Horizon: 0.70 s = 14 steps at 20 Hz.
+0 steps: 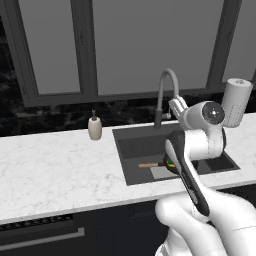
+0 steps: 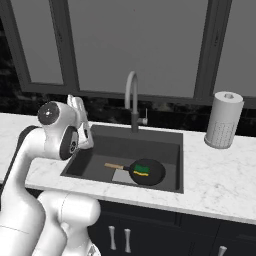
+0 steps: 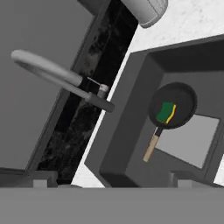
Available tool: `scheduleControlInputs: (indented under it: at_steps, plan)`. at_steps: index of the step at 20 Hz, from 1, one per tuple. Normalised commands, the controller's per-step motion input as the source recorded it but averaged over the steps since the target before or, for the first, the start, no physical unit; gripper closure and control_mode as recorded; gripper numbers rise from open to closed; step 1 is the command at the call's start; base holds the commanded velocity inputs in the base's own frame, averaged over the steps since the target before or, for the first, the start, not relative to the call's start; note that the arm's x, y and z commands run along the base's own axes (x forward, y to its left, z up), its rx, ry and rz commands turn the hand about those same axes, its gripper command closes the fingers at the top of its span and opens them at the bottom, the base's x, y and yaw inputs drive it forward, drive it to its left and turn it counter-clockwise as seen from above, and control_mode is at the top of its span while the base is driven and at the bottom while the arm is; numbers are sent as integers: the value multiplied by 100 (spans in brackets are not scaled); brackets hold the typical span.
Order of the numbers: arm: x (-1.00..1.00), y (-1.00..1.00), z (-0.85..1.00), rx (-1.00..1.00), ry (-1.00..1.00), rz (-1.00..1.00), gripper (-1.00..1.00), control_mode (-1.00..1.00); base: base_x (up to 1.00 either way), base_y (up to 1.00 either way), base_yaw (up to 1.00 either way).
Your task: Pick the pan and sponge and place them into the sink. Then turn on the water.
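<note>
The black pan [image 2: 152, 173] lies on the floor of the dark grey sink [image 2: 95, 150], its wooden handle [image 2: 114, 166] pointing left. On the pan rests the green and yellow sponge [image 2: 141, 169]. In the hand view the pan [image 3: 181, 98] and sponge [image 3: 166, 112] sit inside the sink [image 3: 127, 131]. My gripper [image 2: 86, 138] hangs over the sink's left rim, open and holding nothing, with its fingertips wide apart in the hand view [image 3: 113, 178]. The gooseneck faucet [image 2: 131, 95] stands behind the basin. Its spout looks dry, and water is out of view.
A small side lever [image 3: 101, 88] sticks out of the faucet [image 3: 52, 72]. A soap dispenser [image 1: 94, 127] stands on the marble counter left of the sink. A paper towel roll [image 2: 224, 120] is at the right. Dark window frames rise behind the counter.
</note>
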Motion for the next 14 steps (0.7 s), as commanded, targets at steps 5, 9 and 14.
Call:
scheduleControlInputs:
  at_steps: [5,9,14]
  plan:
    - [-67,-56,64,32,-17,23,-100,-100,0,0,0]
    - [-53,-58,63,35,-10,16,-100,-100,0,0,0]
    - [-26,-53,14,16,23,13,-100,-100,0,0,0]
